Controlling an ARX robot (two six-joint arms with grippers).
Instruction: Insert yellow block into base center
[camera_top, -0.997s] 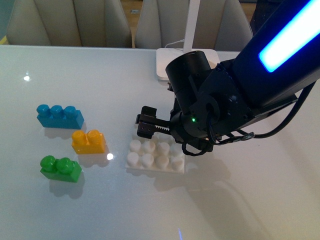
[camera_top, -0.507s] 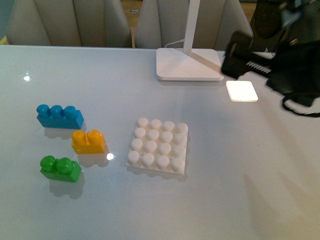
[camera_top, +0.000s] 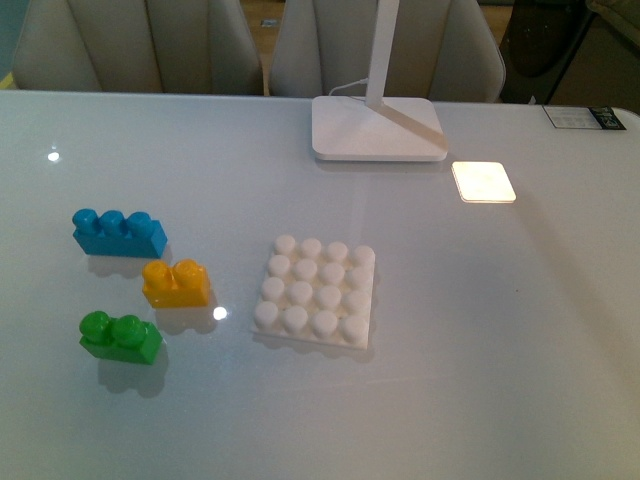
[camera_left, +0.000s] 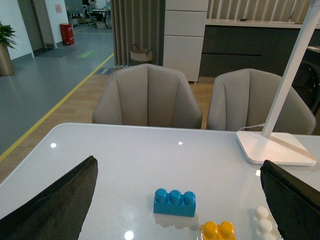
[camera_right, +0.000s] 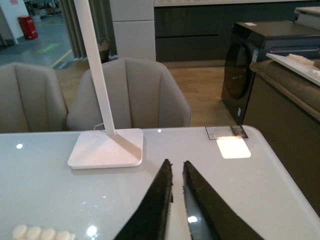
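Pickup not begun: yellow block (camera_top: 176, 283) is sitting left of the base (camera_top: 316, 292), untouched. My left gripper (camera_left: 177, 165) is gaping empty, right gripper (camera_right: 177, 167) nearly closed, empty; I'm needing to reach down.

The table (camera_top: 500, 340) is smooth, glossy white and mirrors light spots. The yellow block (camera_top: 176, 283), blue brick (camera_top: 118, 233) and green brick (camera_top: 121, 337) are shiny moulded plastic; the base (camera_top: 316, 292) is duller white plastic. The far lamp foot (camera_top: 378, 129) looks smooth and matt, the chairs (camera_left: 147, 97) padded.
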